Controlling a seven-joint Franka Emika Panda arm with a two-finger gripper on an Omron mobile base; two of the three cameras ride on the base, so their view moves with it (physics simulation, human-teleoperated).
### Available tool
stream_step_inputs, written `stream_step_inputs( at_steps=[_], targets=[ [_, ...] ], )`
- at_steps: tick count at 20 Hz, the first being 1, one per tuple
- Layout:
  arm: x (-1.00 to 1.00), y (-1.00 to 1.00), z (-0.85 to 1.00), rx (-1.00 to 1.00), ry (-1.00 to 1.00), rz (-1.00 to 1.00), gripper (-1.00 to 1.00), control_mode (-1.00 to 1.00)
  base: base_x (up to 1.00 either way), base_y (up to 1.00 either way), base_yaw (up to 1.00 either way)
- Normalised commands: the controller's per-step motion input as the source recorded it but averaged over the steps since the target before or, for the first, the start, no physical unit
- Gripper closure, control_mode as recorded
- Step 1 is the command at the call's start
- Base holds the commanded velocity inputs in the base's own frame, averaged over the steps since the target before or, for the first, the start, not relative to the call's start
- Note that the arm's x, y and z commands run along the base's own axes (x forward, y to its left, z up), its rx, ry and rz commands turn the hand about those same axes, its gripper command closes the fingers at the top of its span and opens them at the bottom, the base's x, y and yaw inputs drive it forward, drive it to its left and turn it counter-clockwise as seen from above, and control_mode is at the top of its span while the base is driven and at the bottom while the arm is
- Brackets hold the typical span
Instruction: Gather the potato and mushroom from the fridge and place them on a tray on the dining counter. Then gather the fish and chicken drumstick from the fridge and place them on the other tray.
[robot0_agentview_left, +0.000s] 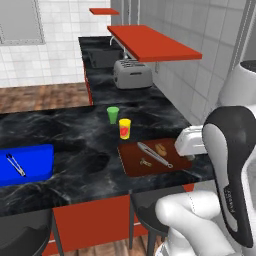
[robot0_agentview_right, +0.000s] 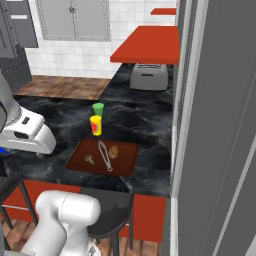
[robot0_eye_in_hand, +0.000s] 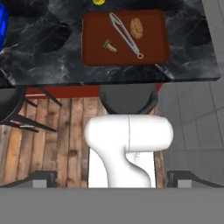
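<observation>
The claw (robot0_eye_in_hand: 112, 186) hangs spread and empty, well above the worktop (robot0_eye_in_hand: 52, 57). Potato (robot0_eye_in_hand: 136, 28) and mushroom (robot0_eye_in_hand: 109, 45) already lie on the brown tray (robot0_eye_in_hand: 155, 52); turn next toward the fridge, keeping clear of the stool (robot0_eye_in_hand: 127, 98), for the fish.

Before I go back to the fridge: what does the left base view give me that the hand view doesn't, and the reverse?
Left base view alone: the tongs on the blue tray, a green cup, a toaster and a sink.
Hand view alone: the grey tiled floor beside the dining counter.
Both: the dark red tray holding a potato, a mushroom and a second pair of tongs.
</observation>
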Motion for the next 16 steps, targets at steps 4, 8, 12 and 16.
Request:
stream_step_inputs(
  at_steps=[4, 8, 12, 16],
  targets=[
    [-0.72, -0.09, 0.0, -0.17, -0.07, -0.01, -1.0, -1.0, 0.0, 0.0, 0.0],
    [-0.4, -0.08, 0.0, -0.07, -0.01, 0.01, -1.0, -1.0, 0.0, 0.0, 0.0],
    [0.0, 0.0, 0.0, 0.0, 0.0, 0.0, -1.0, -1.0, 0.0, 0.0, 0.0],
    [-0.02, 0.0, 0.0, 0.0, 0.0, 0.0, -1.0, -1.0, 0.0, 0.0, 0.0]
  ],
)
